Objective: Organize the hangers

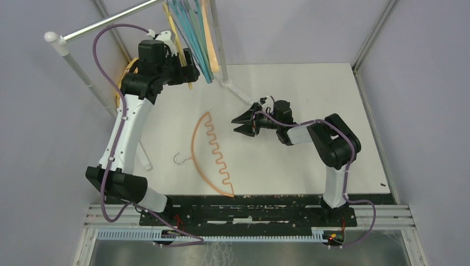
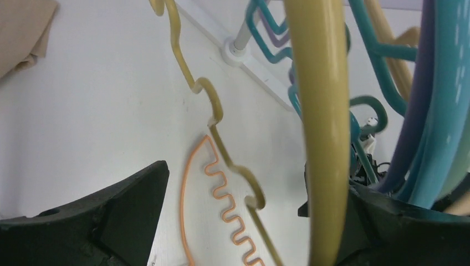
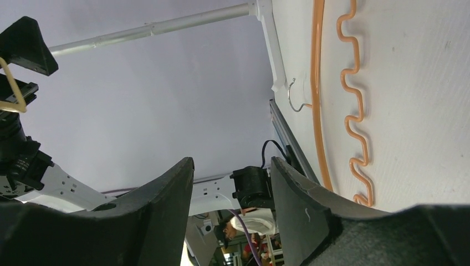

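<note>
The white table (image 1: 310, 94) fills most of the floor of the booth. At its far left corner stands a clothes rack (image 1: 111, 21), a silver rod on white posts.

The left arm reaches up to the rack. Its jaws (image 2: 235, 183) are spread wide. The thick bar of a yellow hanger (image 2: 324, 111) runs down right by one of them, but I cannot tell whether it touches.

The right arm lies low over the middle of the table. Its jaws (image 1: 233, 124) are also apart and hold nothing, and they point at a hanger just beside them.

A bunch of hangers hangs on the rod, packed close. Besides the yellow one there are several teal hangers (image 1: 191, 36), a pale orange hanger (image 1: 210, 41) and, seen from the left wrist, a purple hanger (image 2: 413, 111). Each is a thin plastic bow with a wavy, notched lower bar.

One orange hanger (image 1: 193, 147) lies flat on the table, apart from the rack. Its arc bulges toward the left arm and its wavy bar faces the right arm. Its small metal hook (image 1: 178, 159) sticks out on the left.

A tan cloth (image 2: 22, 33) sits at the table's edge.
</note>
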Robot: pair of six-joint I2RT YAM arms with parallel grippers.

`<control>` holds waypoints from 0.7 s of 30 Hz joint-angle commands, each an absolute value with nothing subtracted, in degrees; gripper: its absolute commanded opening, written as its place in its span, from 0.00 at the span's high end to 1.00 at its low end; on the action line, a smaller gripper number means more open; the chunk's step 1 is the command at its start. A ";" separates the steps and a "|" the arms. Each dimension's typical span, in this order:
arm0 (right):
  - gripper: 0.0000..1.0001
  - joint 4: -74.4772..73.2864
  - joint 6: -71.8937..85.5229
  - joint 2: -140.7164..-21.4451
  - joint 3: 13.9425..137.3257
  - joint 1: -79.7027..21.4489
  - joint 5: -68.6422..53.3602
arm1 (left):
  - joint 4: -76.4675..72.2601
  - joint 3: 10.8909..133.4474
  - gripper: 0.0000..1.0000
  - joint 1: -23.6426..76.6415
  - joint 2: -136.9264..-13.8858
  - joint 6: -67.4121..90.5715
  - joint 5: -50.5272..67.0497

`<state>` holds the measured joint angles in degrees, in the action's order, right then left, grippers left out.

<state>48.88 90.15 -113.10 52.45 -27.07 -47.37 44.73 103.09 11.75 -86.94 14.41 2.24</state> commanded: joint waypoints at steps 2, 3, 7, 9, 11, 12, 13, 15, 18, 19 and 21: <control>0.36 47.66 84.61 -110.86 52.30 -26.87 -48.59 | 41.75 99.35 0.01 11.97 -78.85 10.61 8.71; 0.35 44.51 82.26 -109.85 52.56 -26.88 -48.34 | 41.82 97.95 0.01 11.95 -77.49 10.15 10.38; 0.34 27.71 69.98 -104.20 54.28 -26.94 -46.19 | 42.57 92.57 0.01 11.95 -71.93 7.92 15.20; 0.33 16.75 61.88 -101.34 56.35 -27.10 -43.87 | 43.09 89.53 0.01 11.97 -68.78 6.64 18.03; 0.32 4.38 52.76 -98.75 59.62 -27.95 -39.80 | 44.20 87.20 0.01 11.96 -65.93 5.70 19.65; 0.32 -1.29 48.58 -97.88 61.37 -28.57 -37.36 | 44.69 86.04 0.01 11.95 -64.48 5.43 20.52; 0.32 -6.15 45.32 -97.29 63.83 -29.31 -35.20 | 45.18 84.84 0.01 11.95 -63.09 5.22 21.26; 0.32 -13.87 39.47 -97.00 67.61 -31.27 -30.38 | 46.19 82.18 0.01 11.98 -60.60 5.41 21.52; 0.32 -23.47 32.94 -98.35 73.59 -35.77 -22.33 | 47.01 78.91 0.01 12.00 -57.04 6.57 20.51; 0.33 -25.54 31.36 -99.18 75.41 -37.40 -20.03 | 47.35 78.02 0.01 12.00 -56.32 6.85 19.96; 0.33 -28.60 28.99 -101.34 78.99 -40.35 -15.75 | 48.71 76.93 0.01 12.00 -55.51 7.74 17.69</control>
<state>-14.22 40.86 -99.50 72.49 -34.96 -27.20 47.27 78.74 11.77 -57.43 8.84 18.52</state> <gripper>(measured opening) 0.670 0.991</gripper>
